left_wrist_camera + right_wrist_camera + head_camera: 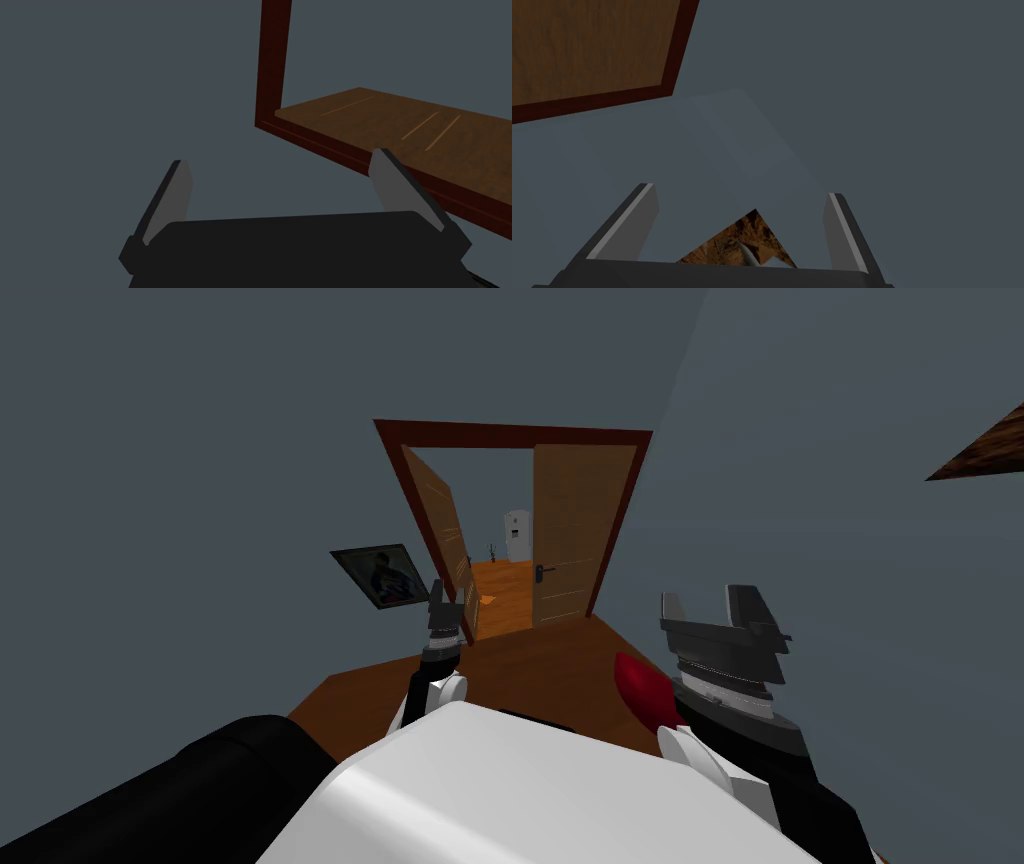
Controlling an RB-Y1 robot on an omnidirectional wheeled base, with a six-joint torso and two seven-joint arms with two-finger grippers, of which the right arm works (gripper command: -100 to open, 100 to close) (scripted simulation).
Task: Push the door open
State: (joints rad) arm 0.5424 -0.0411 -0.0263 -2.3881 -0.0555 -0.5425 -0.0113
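My left tool [445, 606], blades spread and empty, sits at the lower edge of the brown wooden door leaf [443, 520], which stands ajar at my 11 o'clock inside its dark red frame [515, 435]. I cannot tell if they touch. The other wooden leaf [572, 528], at 12 o'clock, lies flush in the frame. My right tool [710, 596], also open and empty, hangs at 2 o'clock, well apart from the door.
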